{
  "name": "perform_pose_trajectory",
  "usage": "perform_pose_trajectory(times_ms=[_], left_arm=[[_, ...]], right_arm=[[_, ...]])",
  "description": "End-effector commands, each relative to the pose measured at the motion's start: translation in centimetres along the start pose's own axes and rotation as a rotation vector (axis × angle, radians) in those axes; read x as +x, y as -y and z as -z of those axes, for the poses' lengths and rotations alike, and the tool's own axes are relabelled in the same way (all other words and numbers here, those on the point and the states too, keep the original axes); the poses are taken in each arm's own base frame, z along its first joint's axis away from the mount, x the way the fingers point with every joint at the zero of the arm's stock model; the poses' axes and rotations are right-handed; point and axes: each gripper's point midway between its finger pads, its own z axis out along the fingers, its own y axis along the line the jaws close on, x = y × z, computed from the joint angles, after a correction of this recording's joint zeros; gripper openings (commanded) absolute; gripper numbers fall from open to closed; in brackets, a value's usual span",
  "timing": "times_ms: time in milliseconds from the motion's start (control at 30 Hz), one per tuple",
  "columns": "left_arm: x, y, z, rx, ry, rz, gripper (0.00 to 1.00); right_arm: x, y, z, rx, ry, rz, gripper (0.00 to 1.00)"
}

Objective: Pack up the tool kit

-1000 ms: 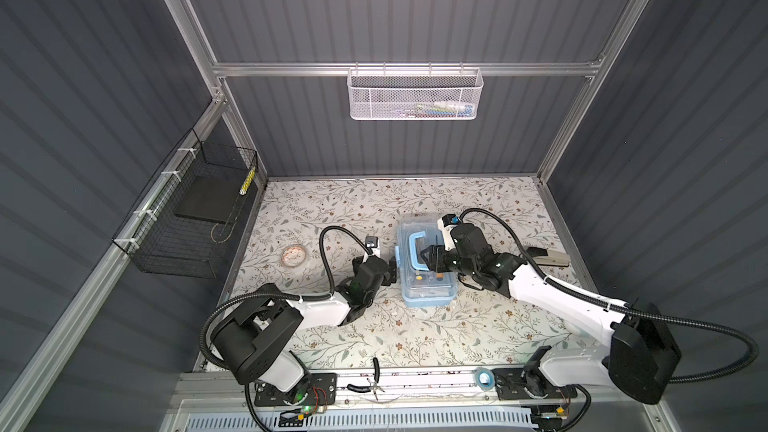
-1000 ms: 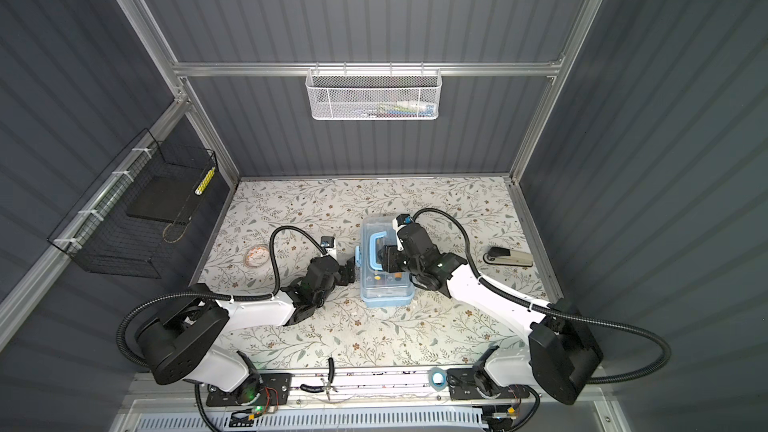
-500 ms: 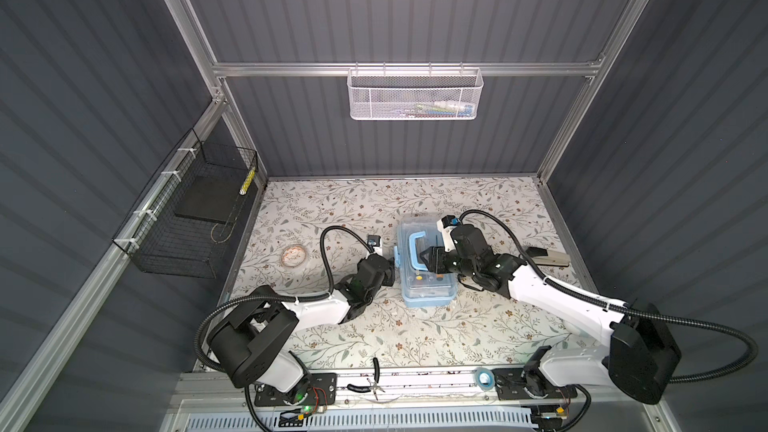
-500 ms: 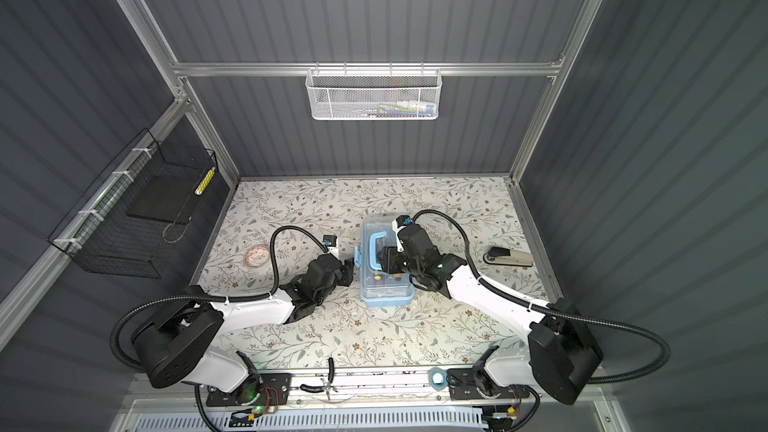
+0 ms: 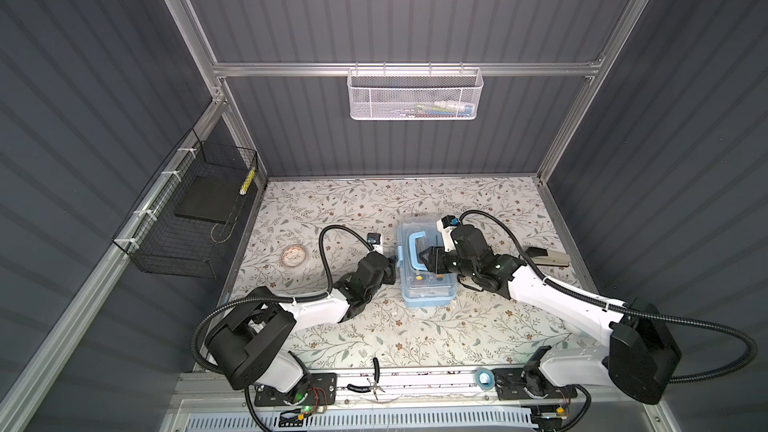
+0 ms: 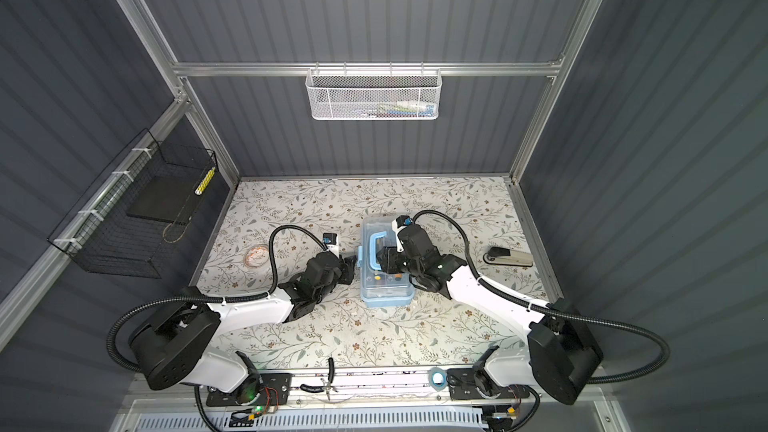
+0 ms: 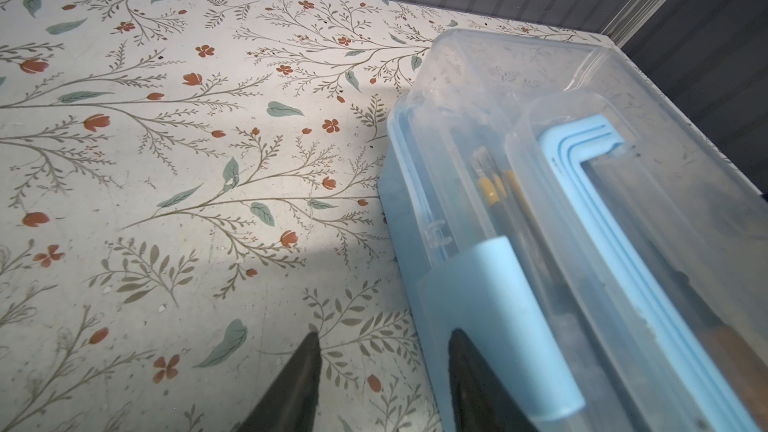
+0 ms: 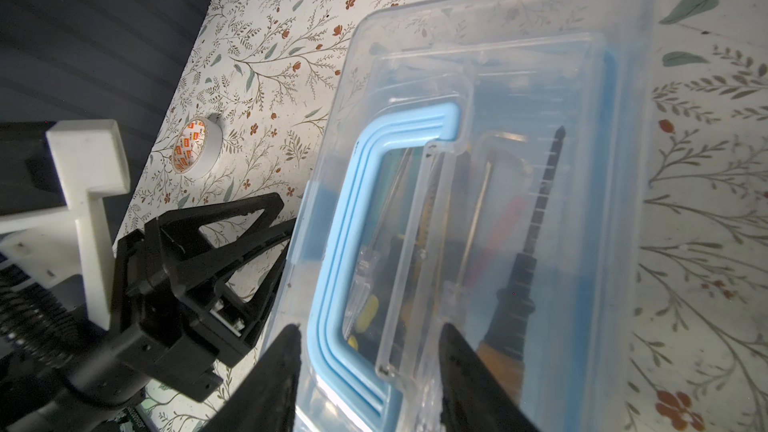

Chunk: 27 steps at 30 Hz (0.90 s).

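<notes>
The floral table (image 5: 332,201) lies under both sets of fingers. The black basket (image 5: 187,218) hangs on the side wall, well behind the left fingers. The white basket (image 5: 415,97) hangs on the back wall, far beyond both pairs.

The closed box (image 5: 428,297) stands between the two grippers in both top views. The left gripper (image 5: 392,270) is at one long side of the box and the right gripper (image 5: 426,261) is over its clear lid.

The left fingers are apart with nothing clamped. In the left wrist view one tip (image 7: 461,351) is at the box's blue latch (image 7: 498,305) and the other is over bare table. Whether the tip touches the latch cannot be told.

The right fingers (image 8: 286,359) also stand apart and straddle the flat blue handle (image 8: 353,201). A strip of clear lid shows between each finger and the handle.

The stapler (image 5: 544,257) lies well to the right of the right fingers, and the tape roll (image 5: 294,254) is well apart from the left ones. Pliers (image 5: 376,380) rest on the front rail, in front of both. Under the lid, just past the right fingertips, lie a dark screwdriver (image 8: 536,218) and yellow-handled tools (image 8: 365,309).
</notes>
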Motion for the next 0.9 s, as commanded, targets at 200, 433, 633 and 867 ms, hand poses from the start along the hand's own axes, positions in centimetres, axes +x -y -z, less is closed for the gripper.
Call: perform_pose_trajectory(times_ms=[200,433,633,867], left_arm=[[-1.13,1.82,-0.11,0.079,0.005,0.073,0.39],[-1.25,1.85,0.13,0.085,0.009,0.107,0.39],[-1.2,1.64,0.13,0.076,0.008,0.112,0.39],[-1.58,1.34,0.37,0.058,0.019,0.121,0.42]], right_arm=[[1.25,0.51,-0.54,0.003,-0.039,-0.015,0.55],[1.5,0.46,-0.66,-0.003,-0.046,-0.019,0.55],[1.65,0.55,-0.67,0.0,-0.049,-0.02,0.55],[1.9,0.6,-0.82,-0.002,-0.055,-0.025,0.55]])
